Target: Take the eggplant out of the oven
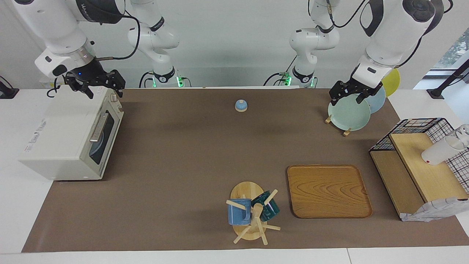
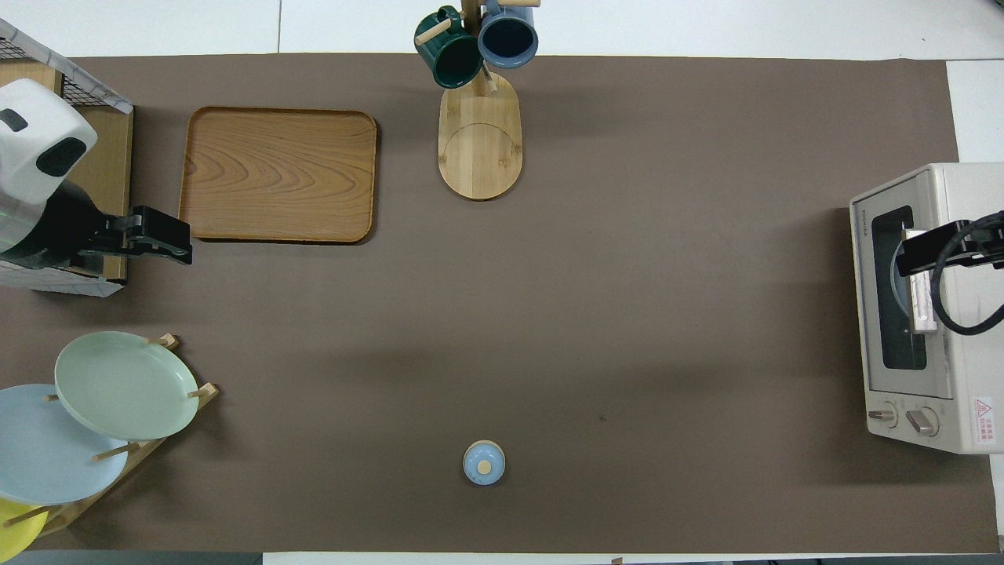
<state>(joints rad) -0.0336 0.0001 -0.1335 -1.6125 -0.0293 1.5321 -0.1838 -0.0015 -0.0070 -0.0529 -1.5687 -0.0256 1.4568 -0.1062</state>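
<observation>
The oven (image 1: 69, 139) door is shut (barring entry); bare mat (image 1: 190, 154) lies open in front of it.

Off-white toaster oven (image 1: 66, 141) at the right arm's end of the table, dark glass door shut, metal bar handle (image 1: 99, 127) across it, directly beneath the open jaws of the right gripper (image 1: 96, 87). No eggplant is visible.

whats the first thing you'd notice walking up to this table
The off-white oven, door shut, sits at the right arm's end of the table, with the open right gripper hanging over its top. At the left arm's end, the open left gripper hovers near the pale green plate in the plate rack.
</observation>
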